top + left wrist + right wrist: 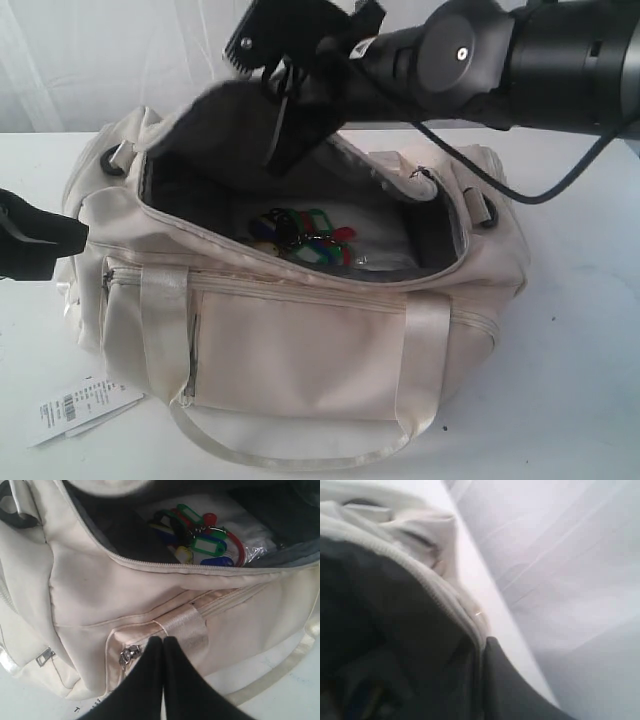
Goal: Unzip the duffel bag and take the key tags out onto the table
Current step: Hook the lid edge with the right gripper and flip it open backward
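— Cream duffel bag (300, 350) was unzipped; where were the key tags (300, 238) seen?
— Inside it. Its flap (225, 125) was held up by the right fingers (512, 690); left fingers (147, 680) were closed together, empty.

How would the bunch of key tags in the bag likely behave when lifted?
The key tags would probably dangle and splay, being separate tabs joined on rings. They look light: small, thin plastic. The glossy plastic may slip in a pinch.
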You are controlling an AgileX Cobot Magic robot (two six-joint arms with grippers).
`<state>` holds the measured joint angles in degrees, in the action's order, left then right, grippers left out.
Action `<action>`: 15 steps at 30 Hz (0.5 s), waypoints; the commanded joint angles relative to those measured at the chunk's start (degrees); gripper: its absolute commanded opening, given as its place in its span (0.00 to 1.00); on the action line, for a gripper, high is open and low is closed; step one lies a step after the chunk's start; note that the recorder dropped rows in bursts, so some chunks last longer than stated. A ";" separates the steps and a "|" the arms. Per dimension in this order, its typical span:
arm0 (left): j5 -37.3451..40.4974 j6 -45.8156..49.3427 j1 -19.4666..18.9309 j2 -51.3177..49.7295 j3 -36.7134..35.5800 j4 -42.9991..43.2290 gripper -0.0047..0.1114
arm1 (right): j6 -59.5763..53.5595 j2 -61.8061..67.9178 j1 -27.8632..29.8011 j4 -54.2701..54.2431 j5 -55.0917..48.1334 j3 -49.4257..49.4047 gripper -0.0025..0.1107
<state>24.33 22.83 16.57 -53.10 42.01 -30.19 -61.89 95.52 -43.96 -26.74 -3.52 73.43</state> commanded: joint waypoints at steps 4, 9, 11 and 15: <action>0.81 -0.07 0.17 0.40 -0.31 -1.25 0.04 | 0.35 1.48 0.11 -0.40 30.53 -0.28 0.02; 0.81 -0.07 0.17 0.40 -0.31 -1.51 0.04 | 0.46 5.86 1.67 -0.67 35.77 1.02 0.02; 0.81 -0.07 0.17 0.40 -0.31 -1.51 0.04 | 0.46 8.39 2.50 -0.67 35.03 1.88 0.02; 0.81 -0.07 0.17 0.40 -0.31 -1.51 0.04 | 0.46 12.51 4.75 -2.44 27.39 5.00 0.02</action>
<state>24.43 22.83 16.57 -53.10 42.01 -30.54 -61.89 105.60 -40.91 -27.60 28.11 76.42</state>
